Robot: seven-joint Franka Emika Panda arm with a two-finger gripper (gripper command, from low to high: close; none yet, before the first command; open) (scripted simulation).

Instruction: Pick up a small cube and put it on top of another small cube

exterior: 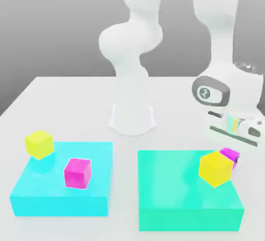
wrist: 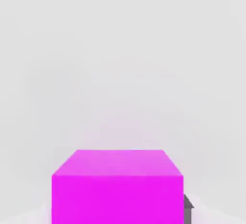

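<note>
As seen from the exterior view, rises from a round white base (exterior: 132, 119) on the counter (exterior: 62, 100), climbs out of frame, then comes back down on the exterior view's right as the white arm (exterior: 220, 33). Ends in a hand (exterior: 239, 98) held low over the counter, pointing the gripper (exterior: 232, 145) straight down.

Carries a round dark emblem (exterior: 205, 93) on the side of the hand, with a pale mark inside; cannot be read. Shows grey and white bands just below it, without legible lettering.

Holds the gripper pressed together, pinching the small cube (exterior: 231, 155) from the sides. In the hand view, places the same magenta-pink cube (wrist: 117, 189) directly under the gripper, with one dark finger (wrist: 188, 207) touching its side and pale counter all around it. Cannot be told whether raised off the counter or resting on it.

Around the gripper:
- Just in front of it, toward the exterior camera: a yellow cube (exterior: 215, 168) on the far right corner of the green slab (exterior: 181, 193), partly covering the pinched cube.
- Well apart, toward the exterior view's left: the cyan slab (exterior: 57, 198), bearing another small cube (exterior: 77, 172) near its middle.
- Farther still on that side: a second yellow cube (exterior: 39, 144) at the far left corner of the cyan slab.
</note>
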